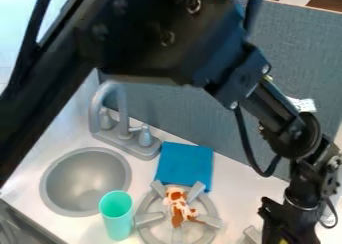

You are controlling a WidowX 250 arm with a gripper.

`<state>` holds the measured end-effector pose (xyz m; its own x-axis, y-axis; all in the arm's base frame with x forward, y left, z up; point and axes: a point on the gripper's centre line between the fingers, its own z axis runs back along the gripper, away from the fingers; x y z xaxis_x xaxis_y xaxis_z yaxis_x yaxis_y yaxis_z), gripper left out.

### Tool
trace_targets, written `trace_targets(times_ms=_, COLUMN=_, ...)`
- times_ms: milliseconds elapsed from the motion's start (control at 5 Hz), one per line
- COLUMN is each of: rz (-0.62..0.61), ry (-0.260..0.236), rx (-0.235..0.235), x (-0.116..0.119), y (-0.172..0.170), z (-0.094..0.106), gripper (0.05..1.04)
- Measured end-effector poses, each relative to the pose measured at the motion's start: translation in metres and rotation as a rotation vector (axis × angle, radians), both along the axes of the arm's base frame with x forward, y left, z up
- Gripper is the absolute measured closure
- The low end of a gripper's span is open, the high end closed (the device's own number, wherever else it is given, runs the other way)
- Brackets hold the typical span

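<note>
Low at the right side of the camera view hangs the black gripper (286, 222), its lower end cut by the bottom edge. A bit of yellow (284, 241) shows at its lower end; what this is I cannot tell. Just left of it lies a small grey piece (252, 234). Farther left, a brown-and-white toy animal (179, 207) rests on the round grey burner grate (151, 217), apart from the gripper. Behind the grate lies a folded blue cloth (185, 164). A turquoise cup (117, 219) stands upright between grate and sink.
The round grey sink (85, 180) is at the left, with a grey faucet (124, 124) behind it. A blue-grey partition (200, 119) runs along the back of the white counter (242, 189). Large arm links cross the upper part of the view.
</note>
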<state>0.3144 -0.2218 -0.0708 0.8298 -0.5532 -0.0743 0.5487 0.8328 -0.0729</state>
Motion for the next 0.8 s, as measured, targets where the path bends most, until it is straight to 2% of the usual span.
trace_targets(times_ms=200, rz=0.029, ry=0.002, rx=0.051, x=-0.003, y=-0.001, z=0.001, gripper=0.543)
trace_targets(times_ms=400, rz=0.076, ry=0.011, rx=0.089, x=-0.013, y=0.008, z=0.002, gripper=0.468)
trace_targets(times_ms=600, rz=0.063, ry=0.055, rx=0.103, x=-0.033, y=0.020, z=-0.007, gripper=0.164)
trace_targets(times_ms=800, rz=0.046, ry=-0.013, rx=0.029, x=-0.032, y=0.017, z=0.019, gripper=0.072)
